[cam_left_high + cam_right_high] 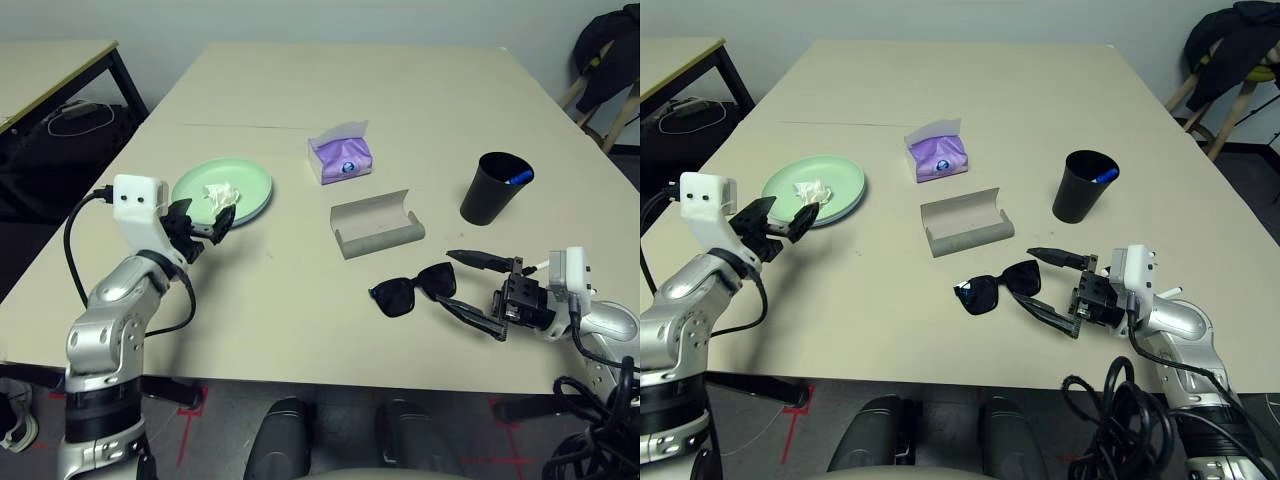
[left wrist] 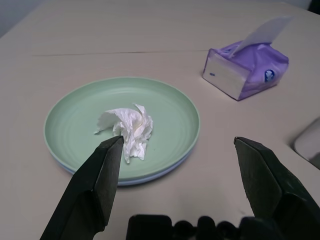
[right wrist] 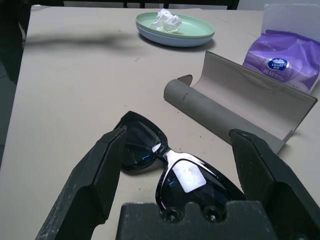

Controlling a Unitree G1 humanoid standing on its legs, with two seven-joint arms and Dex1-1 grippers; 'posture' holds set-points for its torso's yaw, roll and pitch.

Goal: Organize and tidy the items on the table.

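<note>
A mint green plate [image 1: 250, 190] lies on a pale blue plate [image 3: 150, 36] at the table's [image 1: 300, 90] left. A crumpled white tissue [image 2: 128, 128] rests on the green plate. My left gripper [image 1: 201, 220] hovers open at the plate's near rim, with nothing between its fingers [image 2: 95, 185]. The black sunglasses [image 1: 411, 290] lie folded near the front edge. Just behind them the grey glasses case [image 1: 376, 226] stands open. My right gripper [image 1: 473, 288] is open just right of the sunglasses, level with the tabletop. A black cup [image 1: 494, 190] at the right holds a blue-tipped pen [image 1: 519, 178].
A purple tissue pack [image 1: 340, 156] sits behind the case, mid-table. A smaller beige table [image 1: 45, 62] with black legs stands at the far left with cables under it. A chair draped in dark cloth [image 1: 608, 50] is at the far right.
</note>
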